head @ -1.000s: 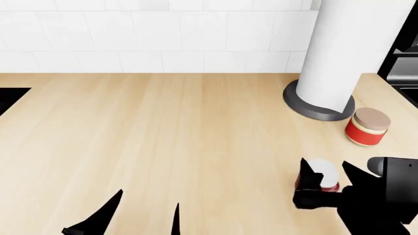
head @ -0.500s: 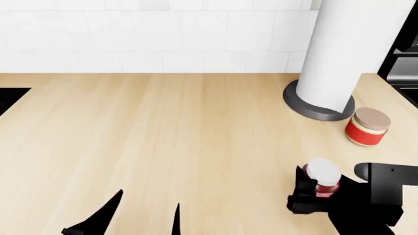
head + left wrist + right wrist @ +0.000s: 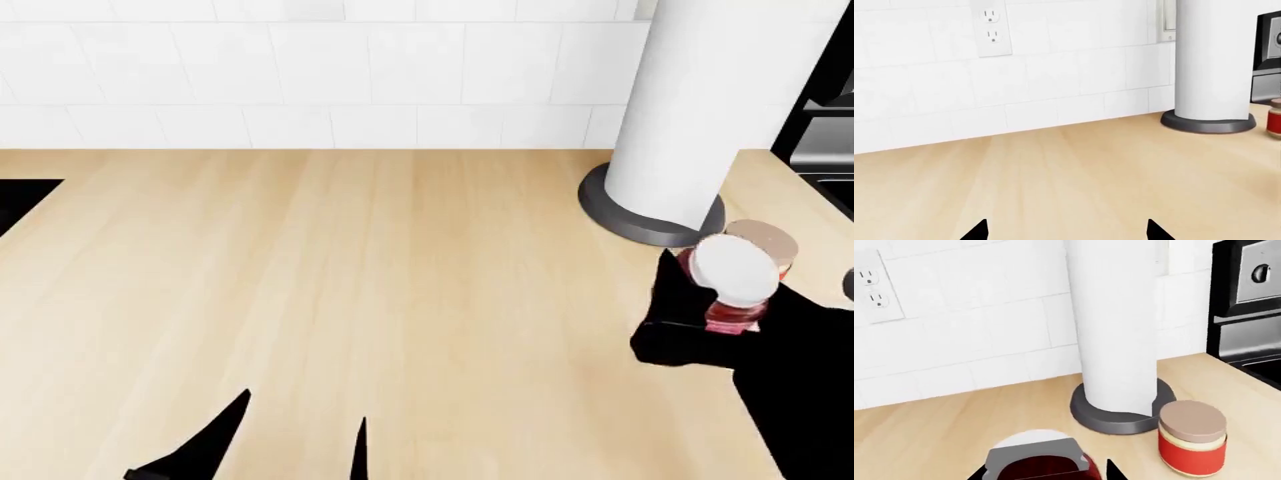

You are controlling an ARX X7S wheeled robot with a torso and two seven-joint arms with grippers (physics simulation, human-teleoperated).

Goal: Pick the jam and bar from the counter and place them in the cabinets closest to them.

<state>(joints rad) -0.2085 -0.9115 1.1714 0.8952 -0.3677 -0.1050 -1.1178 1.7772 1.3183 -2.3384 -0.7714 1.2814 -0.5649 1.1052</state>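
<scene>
jam (image 3: pixel 727 282) | label unreadable | right tool (image 3: pixel 721 320) clamped on it | left tool (image 3: pixel 287 440) spread wide

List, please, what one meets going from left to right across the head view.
Black left gripper with open fingers, low on the light beige wood-grain counter → dark grey round base of the white paper-towel roll → black right gripper holding the dark-red jam jar with white lid.
</scene>
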